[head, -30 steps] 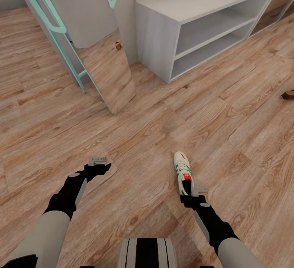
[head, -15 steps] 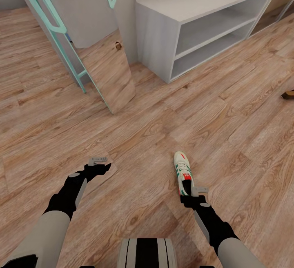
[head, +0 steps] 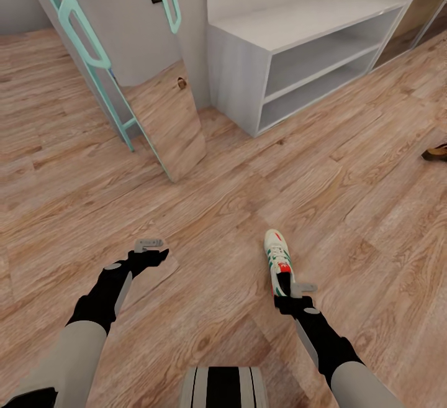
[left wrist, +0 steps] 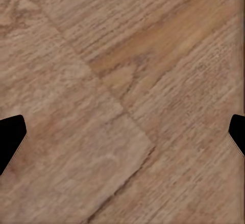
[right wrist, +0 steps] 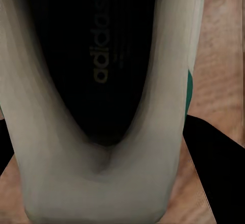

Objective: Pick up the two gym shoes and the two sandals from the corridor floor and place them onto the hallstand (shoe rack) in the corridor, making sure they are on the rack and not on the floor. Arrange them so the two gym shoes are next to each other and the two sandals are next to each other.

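Between the previous frame and this one the whole head view shifts: the hallstand (head: 304,54) and the leaning mirror (head: 158,94) sit slightly differently in the picture and more of a dark sandal (head: 436,152) shows at the right edge, which is camera motion, not a move of the things. Both arms keep their posture.

The right gripper (head: 292,291) holds one gym shoe (head: 277,259) at its heel, toe pointing forward toward the hallstand. In the right wrist view the shoe's dark inside and white heel collar (right wrist: 97,183) lie directly between the dark fingers (right wrist: 214,173), so the jaws stand well apart, closed on the heel. A heel grip keeps the sole level and the toe leading, which suits sliding it onto a shelf. Whether the sole is clear of the corridor floor (head: 205,222) cannot be told with certainty; it appears raised.

The left gripper (head: 149,248) is empty and hovers over bare planks; its fingertips (left wrist: 10,137) stand wide apart at the edges of the left wrist view, presumably kept free for the next pickup.

The hallstand's top and both shelf rows hold no shoes as far as visible. The sandal lies on the floor, well apart from the robot.
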Robot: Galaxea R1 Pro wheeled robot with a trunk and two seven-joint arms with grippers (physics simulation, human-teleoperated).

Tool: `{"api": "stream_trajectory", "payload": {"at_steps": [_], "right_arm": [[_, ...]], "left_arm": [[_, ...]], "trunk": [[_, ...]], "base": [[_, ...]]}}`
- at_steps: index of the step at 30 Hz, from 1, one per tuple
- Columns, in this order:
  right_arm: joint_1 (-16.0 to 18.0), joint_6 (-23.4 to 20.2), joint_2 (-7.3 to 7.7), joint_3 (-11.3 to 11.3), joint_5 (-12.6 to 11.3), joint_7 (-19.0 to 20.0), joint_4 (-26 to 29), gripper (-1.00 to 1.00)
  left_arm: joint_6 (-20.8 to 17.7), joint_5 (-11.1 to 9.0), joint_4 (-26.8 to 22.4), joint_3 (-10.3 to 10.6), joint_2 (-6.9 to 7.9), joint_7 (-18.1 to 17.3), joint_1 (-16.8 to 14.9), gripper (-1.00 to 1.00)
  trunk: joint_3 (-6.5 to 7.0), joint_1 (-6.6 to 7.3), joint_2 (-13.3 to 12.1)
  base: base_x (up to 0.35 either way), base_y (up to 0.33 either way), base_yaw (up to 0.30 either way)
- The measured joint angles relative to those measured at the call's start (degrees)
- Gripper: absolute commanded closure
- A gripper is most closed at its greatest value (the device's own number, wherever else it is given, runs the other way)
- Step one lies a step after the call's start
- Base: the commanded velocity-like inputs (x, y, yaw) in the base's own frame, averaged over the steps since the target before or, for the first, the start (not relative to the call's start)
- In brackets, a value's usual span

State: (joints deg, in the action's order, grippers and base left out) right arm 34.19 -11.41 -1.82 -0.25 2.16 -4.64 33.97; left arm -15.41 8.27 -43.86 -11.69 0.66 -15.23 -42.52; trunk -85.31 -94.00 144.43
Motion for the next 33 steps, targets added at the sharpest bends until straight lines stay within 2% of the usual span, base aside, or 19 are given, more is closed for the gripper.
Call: {"api": "stream_trajectory", "payload": {"at_steps": [4,5,12,17,20,24,33], "right_arm": [[0.01,-0.26,0.12,-0.16,0.02,0.03,1.34,1.00],[0.01,-0.60,0.17,-0.67,-0.25,-0.01,4.15,1.00],[0.00,-2.42,0.19,-2.15,-3.21,-0.05,13.77,1.00],[-0.01,-8.91,0.23,-2.55,-5.73,0.05,22.17,1.00],[-0.01,-11.55,0.26,-2.62,-6.10,0.08,23.87,1.00],[-0.02,-12.84,0.40,-2.62,-6.17,0.05,24.65,1.00],[-0.02,-13.42,0.53,-2.59,-6.04,0.04,24.83,1.00]], "left_arm": [[-0.05,0.00,0.07,0.00,0.00,0.01,0.02,-1.00],[-0.08,0.00,0.08,0.00,0.00,0.01,0.06,-1.00],[-0.09,-0.03,0.10,0.00,0.00,0.01,0.08,-1.00],[-0.09,-0.03,0.11,-0.03,0.00,0.01,0.09,-1.00],[-0.09,-0.07,0.15,-0.02,0.00,0.00,0.09,-1.00],[-0.09,-0.08,0.17,-0.01,-0.08,-0.04,0.09,-1.00],[-0.13,-0.13,0.18,-0.03,-0.14,-0.02,0.16,-1.00]], "trunk": [[0.89,0.10,-0.05],[1.11,0.13,-0.07],[2.66,0.31,-0.16],[3.77,0.44,-0.23],[4.44,0.52,-0.27],[5.32,0.62,-0.32],[7.32,0.85,-0.44]], "base": [[0.000,0.000,0.000],[0.000,0.000,0.000],[0.000,0.000,0.000],[0.000,0.000,0.000],[0.000,0.000,0.000],[0.000,0.000,0.000],[0.000,0.000,0.000]]}}
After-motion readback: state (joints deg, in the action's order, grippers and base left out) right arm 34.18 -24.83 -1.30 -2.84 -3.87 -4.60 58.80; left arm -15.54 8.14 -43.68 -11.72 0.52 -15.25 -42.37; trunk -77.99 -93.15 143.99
